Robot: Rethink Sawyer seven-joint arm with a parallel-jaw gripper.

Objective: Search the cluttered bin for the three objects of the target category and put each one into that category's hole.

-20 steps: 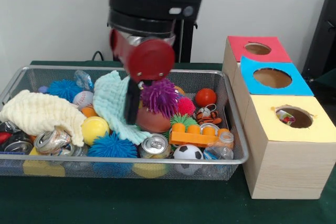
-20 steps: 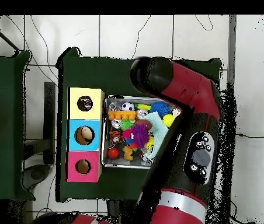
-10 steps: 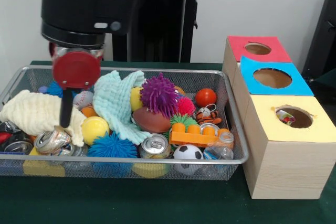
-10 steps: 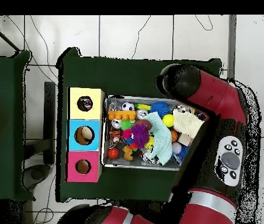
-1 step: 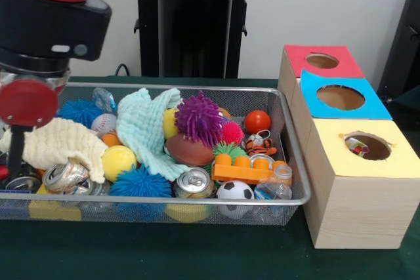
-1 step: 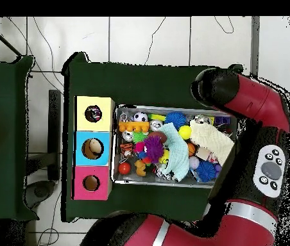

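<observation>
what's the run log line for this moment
end effector: bin's end, over table in front of near edge | grasp: cannot tell | yellow hole: one item

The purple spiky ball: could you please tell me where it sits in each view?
Front view: purple spiky ball mid-bin, on the brown football.
Overhead view: purple spiky ball in the bin's left half, level with the blue hole.
Shared landmark: the mint cloth beside it.
</observation>
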